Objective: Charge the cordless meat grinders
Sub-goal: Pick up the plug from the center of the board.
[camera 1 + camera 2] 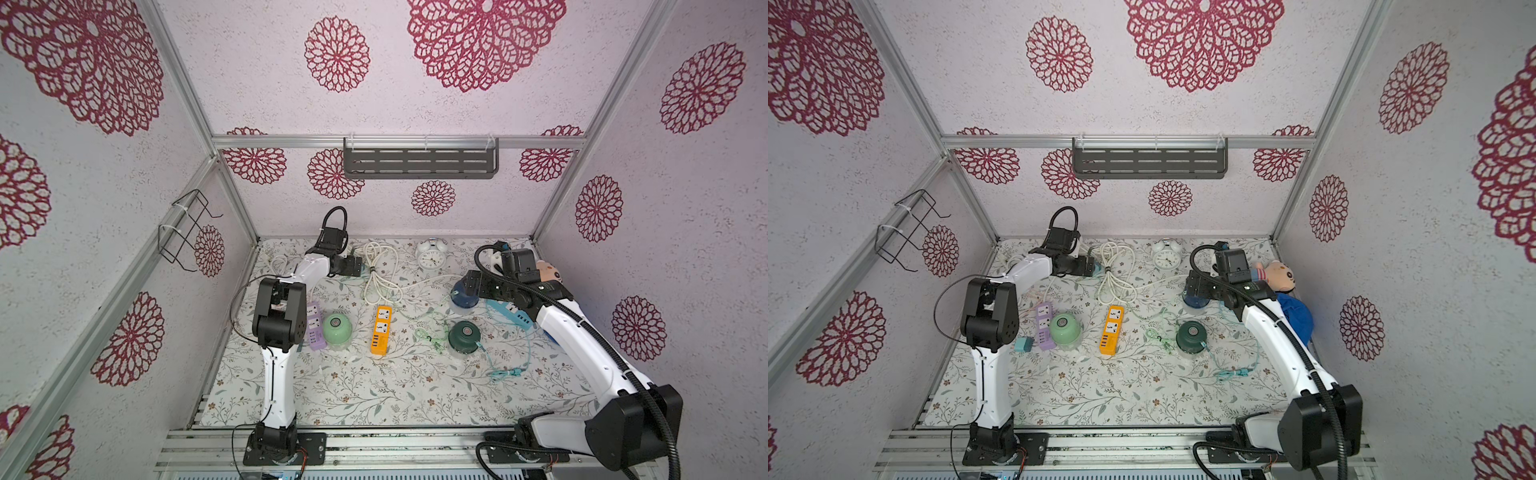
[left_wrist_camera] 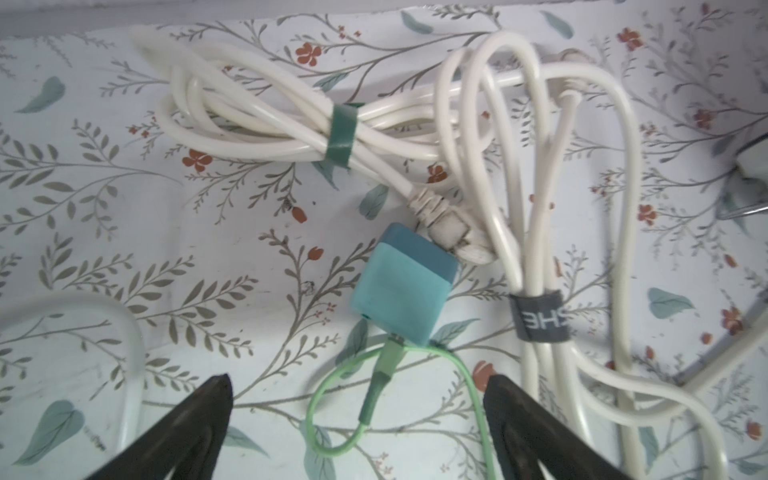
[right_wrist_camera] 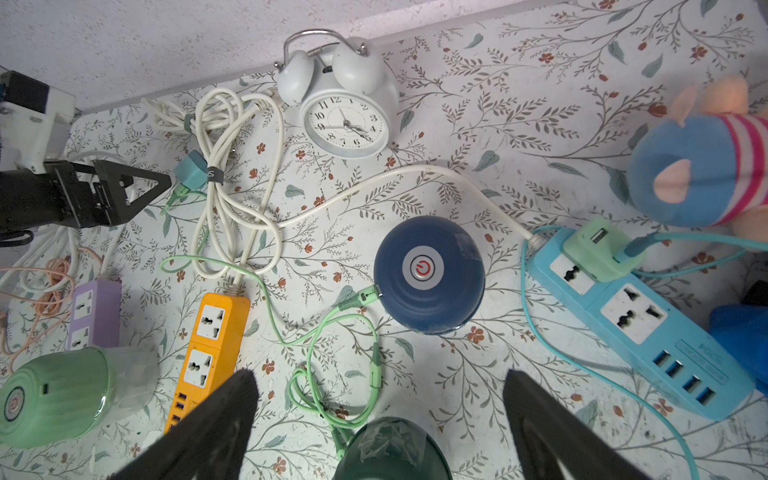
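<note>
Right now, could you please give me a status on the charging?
Left gripper open, empty, at teal adapter. Right gripper open near navy grinder, green cable plugged in. Mint grinder port bare. White cords crowd the adapter.

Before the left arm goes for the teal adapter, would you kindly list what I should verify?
1. Left gripper fingers open and empty: ok.
2. Teal adapter lying free, ahead of them: ok.
3. Green cable seated in the adapter: ok.
4. Cable's other end plugged into the navy blue grinder: ok.
5. Orange power strip sockets free: ok.
6. Adapter's prongs clear of the white cable bundle: cannot tell, hidden.
</note>
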You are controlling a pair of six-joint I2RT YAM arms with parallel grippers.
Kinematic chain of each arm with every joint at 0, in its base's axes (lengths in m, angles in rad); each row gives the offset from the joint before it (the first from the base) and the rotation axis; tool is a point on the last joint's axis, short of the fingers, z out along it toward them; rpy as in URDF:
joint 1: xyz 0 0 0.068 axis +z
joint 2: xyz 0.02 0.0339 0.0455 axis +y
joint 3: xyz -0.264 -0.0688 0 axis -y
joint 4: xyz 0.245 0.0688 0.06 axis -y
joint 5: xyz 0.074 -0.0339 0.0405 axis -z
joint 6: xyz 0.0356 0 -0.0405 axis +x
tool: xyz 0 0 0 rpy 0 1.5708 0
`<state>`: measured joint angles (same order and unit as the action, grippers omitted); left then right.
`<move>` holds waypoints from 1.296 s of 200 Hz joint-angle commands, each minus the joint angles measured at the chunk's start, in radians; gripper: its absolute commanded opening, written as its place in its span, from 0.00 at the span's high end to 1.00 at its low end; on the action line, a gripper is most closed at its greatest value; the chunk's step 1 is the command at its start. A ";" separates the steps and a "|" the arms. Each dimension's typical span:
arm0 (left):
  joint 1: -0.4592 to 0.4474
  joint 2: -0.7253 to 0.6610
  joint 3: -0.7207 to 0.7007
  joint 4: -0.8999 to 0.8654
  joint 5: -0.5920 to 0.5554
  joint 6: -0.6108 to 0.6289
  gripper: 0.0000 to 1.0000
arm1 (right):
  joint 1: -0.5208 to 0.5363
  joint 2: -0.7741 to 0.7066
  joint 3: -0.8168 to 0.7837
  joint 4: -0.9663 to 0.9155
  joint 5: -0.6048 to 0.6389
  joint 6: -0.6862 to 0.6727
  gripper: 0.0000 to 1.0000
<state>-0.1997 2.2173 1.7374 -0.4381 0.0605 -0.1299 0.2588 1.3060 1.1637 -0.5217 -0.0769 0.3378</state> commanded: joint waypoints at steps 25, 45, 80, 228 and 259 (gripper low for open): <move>-0.036 0.115 0.190 -0.118 -0.027 0.082 0.02 | 0.034 0.015 -0.009 0.039 -0.071 0.046 0.08; -0.036 0.187 0.281 -0.191 -0.056 0.085 0.04 | 0.066 0.015 -0.014 0.045 -0.075 0.063 0.09; -0.038 0.213 0.302 -0.205 -0.042 0.094 0.11 | 0.099 0.015 -0.005 0.044 -0.066 0.076 0.09; -0.054 0.337 0.459 -0.290 -0.077 0.096 0.40 | 0.126 0.020 0.034 0.027 -0.047 0.087 0.09; -0.059 0.313 0.434 -0.262 -0.073 0.084 0.43 | 0.131 0.013 0.024 0.027 -0.046 0.090 0.09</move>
<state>-0.2508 2.5385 2.1773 -0.7277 -0.0139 -0.0513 0.3790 1.3277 1.1500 -0.4950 -0.1345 0.4126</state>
